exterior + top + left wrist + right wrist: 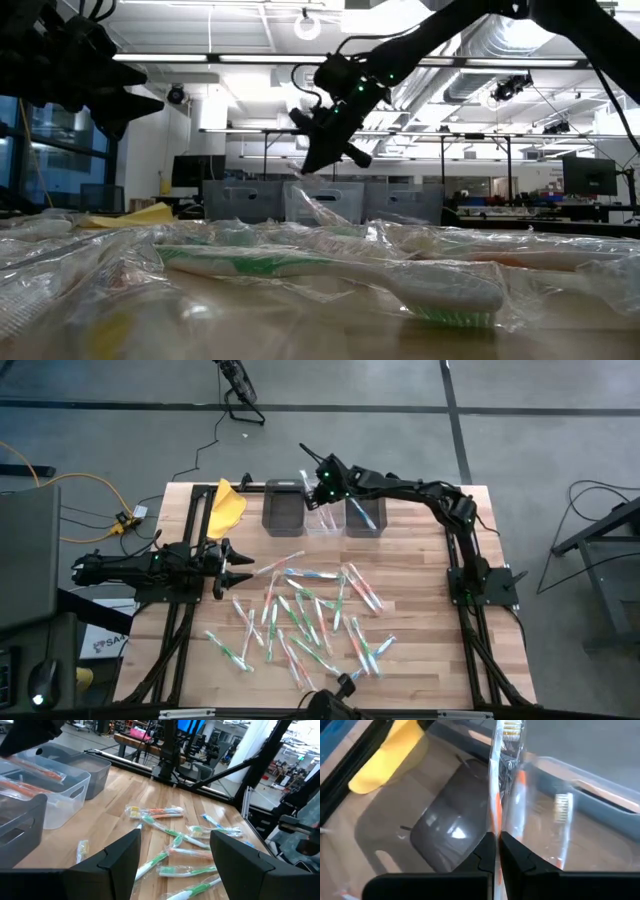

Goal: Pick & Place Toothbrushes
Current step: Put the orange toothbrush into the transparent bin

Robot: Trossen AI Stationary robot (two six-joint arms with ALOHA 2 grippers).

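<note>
the right hand point(318, 488) is hanging over the bins at the far edge of the table point(420, 610), its fingers pinched together on an orange wrapped toothbrush point(496, 795) dangling above the clear bin point(322, 518). the left hand point(235, 567), fingers apart and holding nothing, is waiting beside the scattered toothbrushes point(310, 615) mid-table. the brush looks to be hanging near the bin's wall, so letting go here could tip it over the rim, or the crinkly wrapper might cling to a finger.
</note>
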